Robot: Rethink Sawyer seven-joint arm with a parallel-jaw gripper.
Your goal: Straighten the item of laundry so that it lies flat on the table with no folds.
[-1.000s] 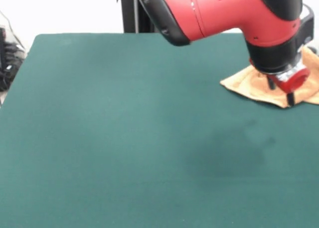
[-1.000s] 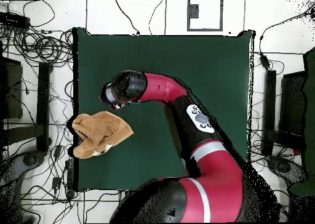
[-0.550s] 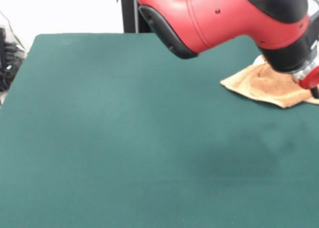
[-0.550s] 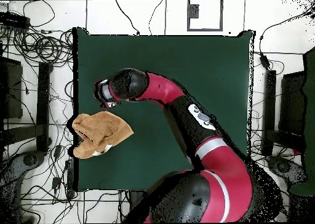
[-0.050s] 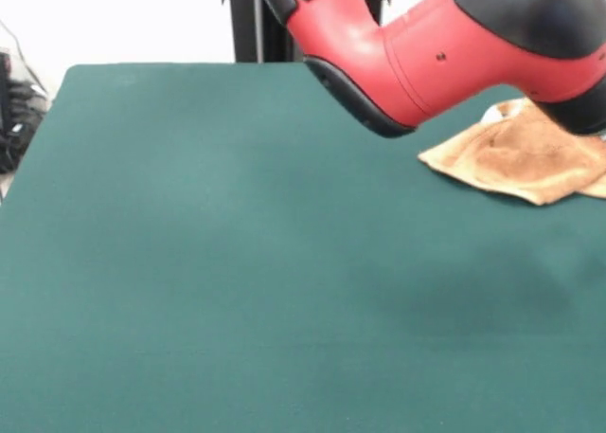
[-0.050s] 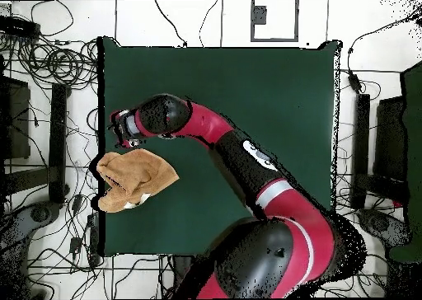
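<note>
Item, towel (image 6: 134,178): I log it crumpled, folded over itself at the bench (image 6: 247,91) edge, untouched, while my gripper (image 6: 121,128) has slid beyond the towel toward that edge, jaw state indiscernible, so no flattening yet.

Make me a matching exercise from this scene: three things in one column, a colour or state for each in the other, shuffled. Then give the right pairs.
Things:
1. towel
2. table
3. arm

Descriptions:
A. dark green, flat
B. red and black, reaching toward the table's side edge
C. tan-orange, bunched with folds near the table edge

Pairs: 1-C, 2-A, 3-B. The overhead view agrees: the towel lies crumpled at the table's edge, with the arm's end just beyond the towel.
</note>
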